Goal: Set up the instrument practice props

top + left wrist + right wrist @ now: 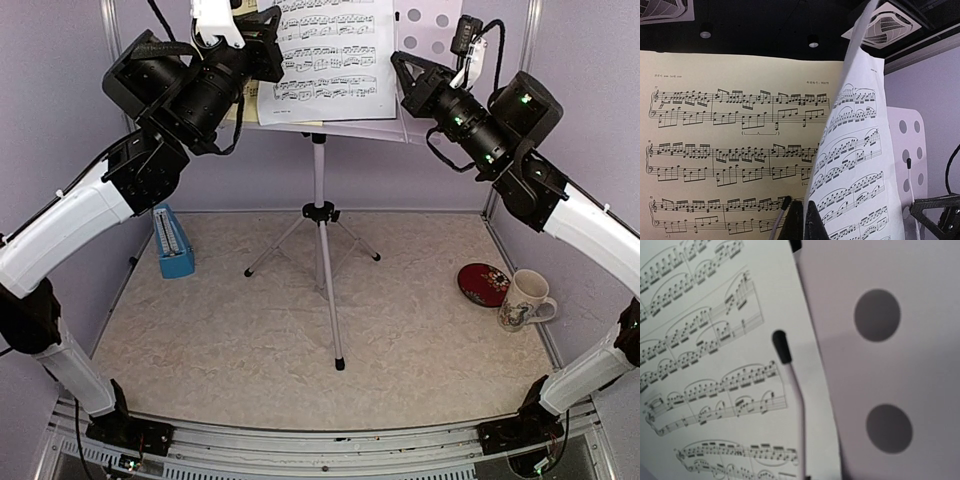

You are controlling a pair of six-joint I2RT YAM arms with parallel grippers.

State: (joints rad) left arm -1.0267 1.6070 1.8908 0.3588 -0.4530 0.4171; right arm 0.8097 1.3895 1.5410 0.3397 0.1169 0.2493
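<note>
The silver tripod music stand (320, 215) stands mid-table, and its white perforated desk (432, 28) is at the top. The white sheet (322, 58) rests on the desk. The yellow sheet (725, 125) lies behind it to the left, mostly hidden by my left arm in the top view. My left gripper (805, 220) is shut on the white sheet's (855, 165) left edge, which curls away from the desk. My right gripper (405, 72) hovers just off the sheet's right edge and holds the thin page-holder wire. Its fingers do not show in its own view, but it is shut. The blue metronome (175, 243) stands at the left.
A thin page-holder wire (790, 375) with a black tip lies over the white sheet (715, 365) near the desk's holes (877, 315). A second wire (780, 215) crosses the yellow sheet. A dark red disc (484, 283) and a white patterned mug (525, 300) sit at the right.
</note>
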